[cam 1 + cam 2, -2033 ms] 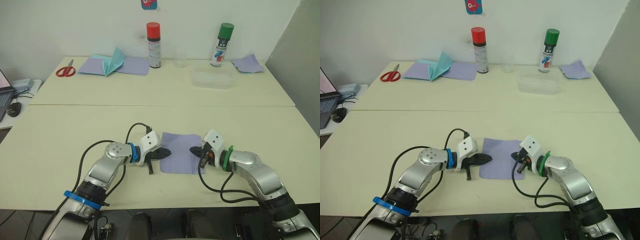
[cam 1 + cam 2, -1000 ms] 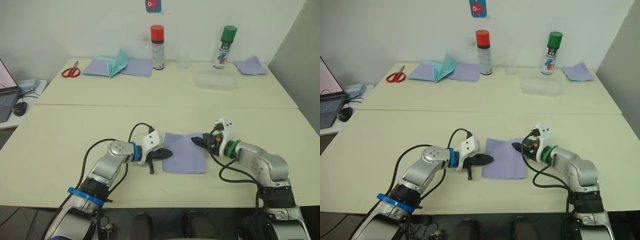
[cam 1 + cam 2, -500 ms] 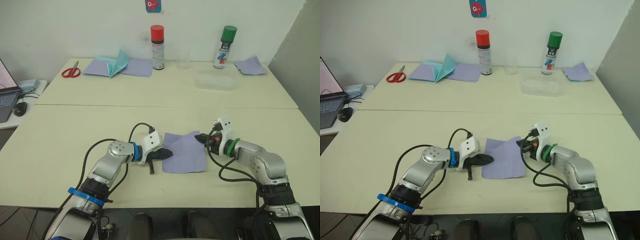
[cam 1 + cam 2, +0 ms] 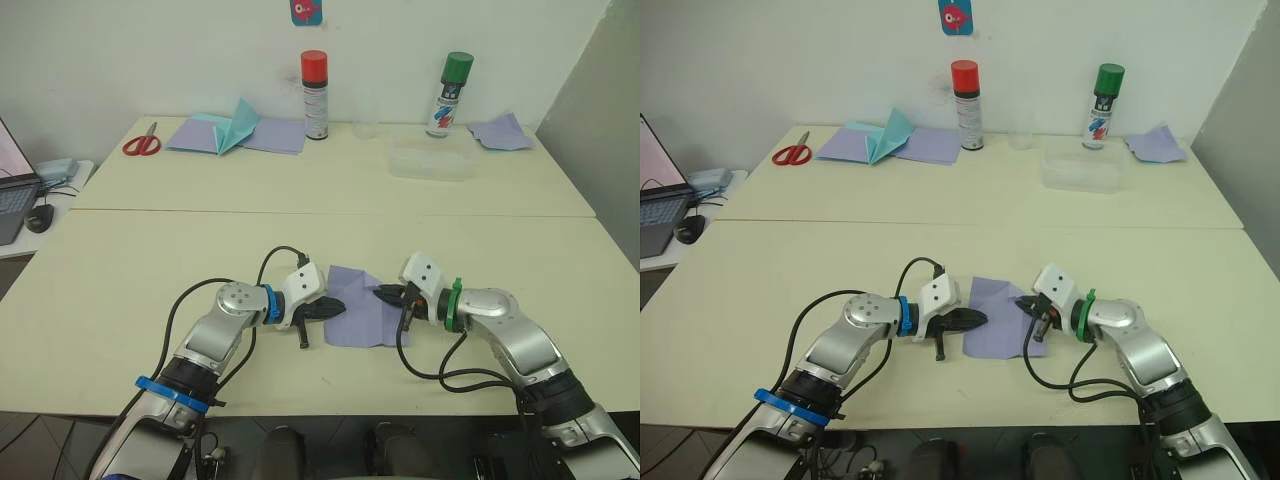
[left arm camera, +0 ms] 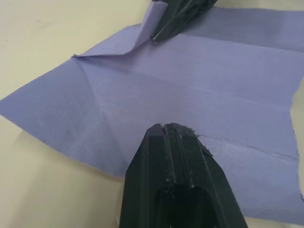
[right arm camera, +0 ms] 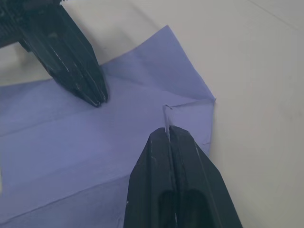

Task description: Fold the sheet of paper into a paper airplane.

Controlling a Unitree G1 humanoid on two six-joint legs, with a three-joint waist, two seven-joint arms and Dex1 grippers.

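Sitting flat near the front edge of the cream table (image 4: 120, 260), the lavender sheet of paper (image 4: 352, 318) is lying between both arms. The right gripper (image 6: 167, 130) is pinching the far right corner, carrying it inward toward the sheet's middle, while the left gripper (image 5: 164, 128), fingers closed on nothing, is pressing the left edge down

In the lower middle of the head views we see both arms bent inward, with their wrists turned toward each other. The left gripper (image 4: 335, 307) points to the right, its two black fingers closed together, and its tip rests on the sheet of paper (image 4: 358, 325). The right gripper (image 4: 381, 294) points to the left, its fingers pinched on a folded-over corner of this sheet.
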